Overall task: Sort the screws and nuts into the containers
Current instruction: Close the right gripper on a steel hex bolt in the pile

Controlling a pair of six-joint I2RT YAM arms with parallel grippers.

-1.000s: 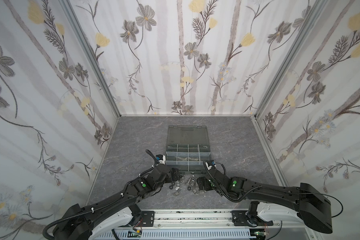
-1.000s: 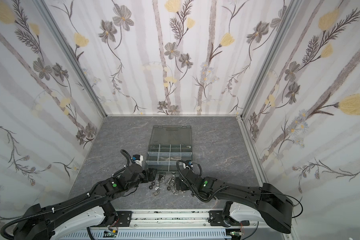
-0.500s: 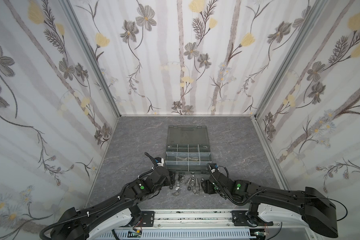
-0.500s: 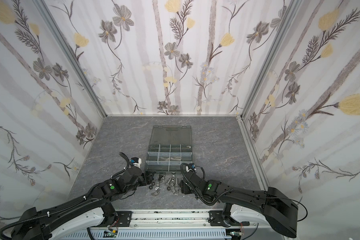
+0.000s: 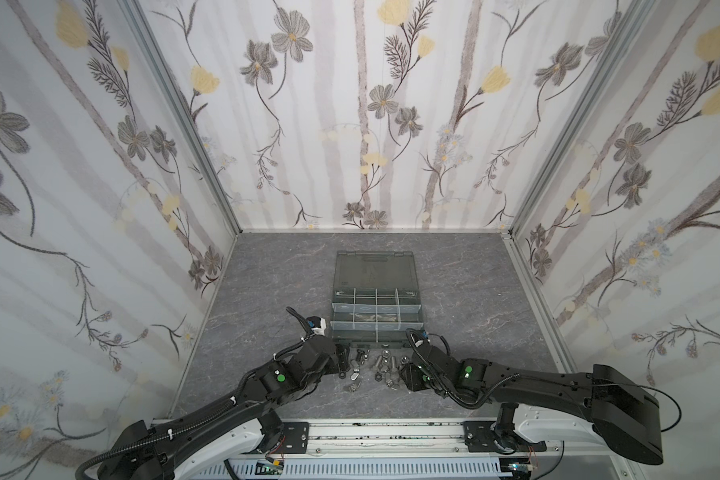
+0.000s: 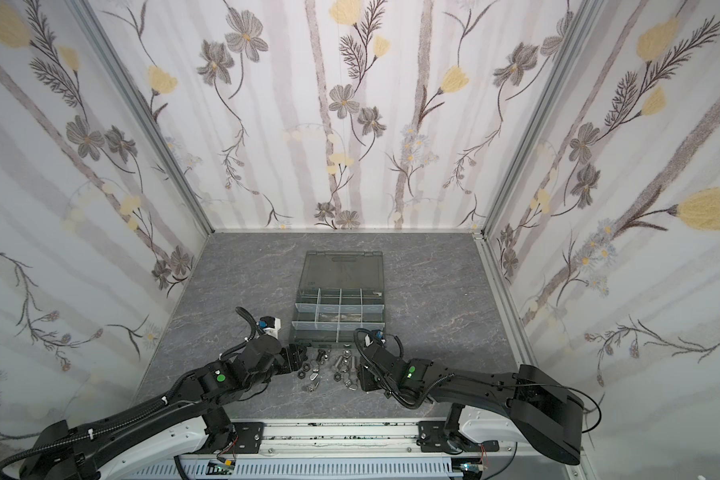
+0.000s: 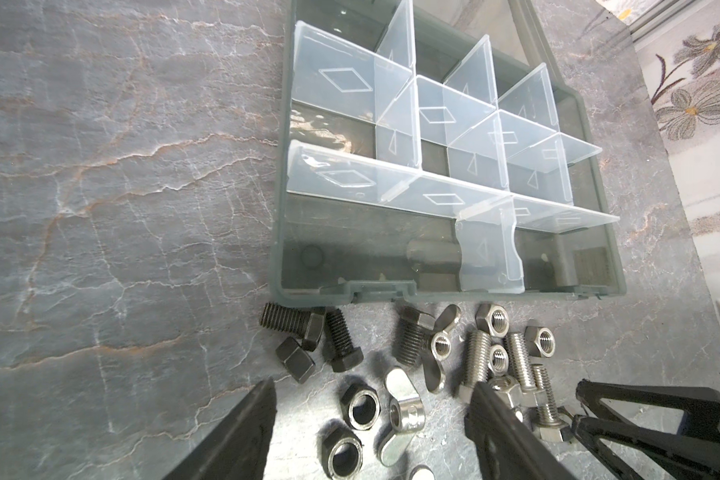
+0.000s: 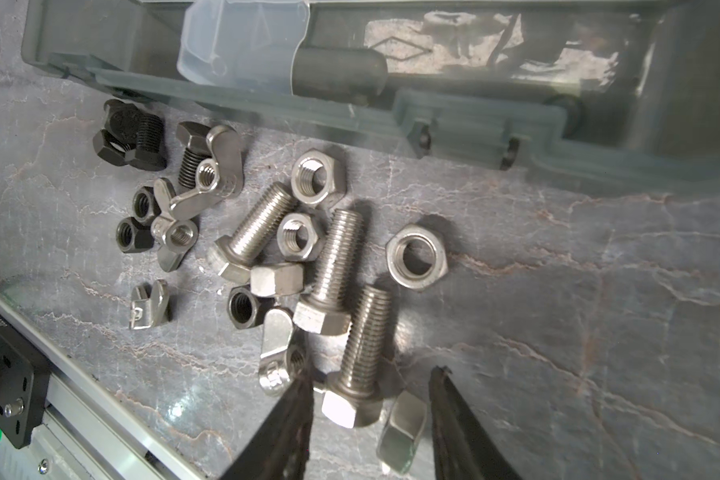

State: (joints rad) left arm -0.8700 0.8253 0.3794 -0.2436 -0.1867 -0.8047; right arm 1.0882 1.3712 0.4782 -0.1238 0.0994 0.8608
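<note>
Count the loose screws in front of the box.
6: two black screws leftmost, one grey screw against a wing nut, three silver screws rightward, one between the right gripper's jaws. Others may be hidden.

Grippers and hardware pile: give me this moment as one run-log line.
left gripper: open, astride dark nuts | right gripper: open, astride silver screw head | organizer box: lid open | pile: loose on table
</note>
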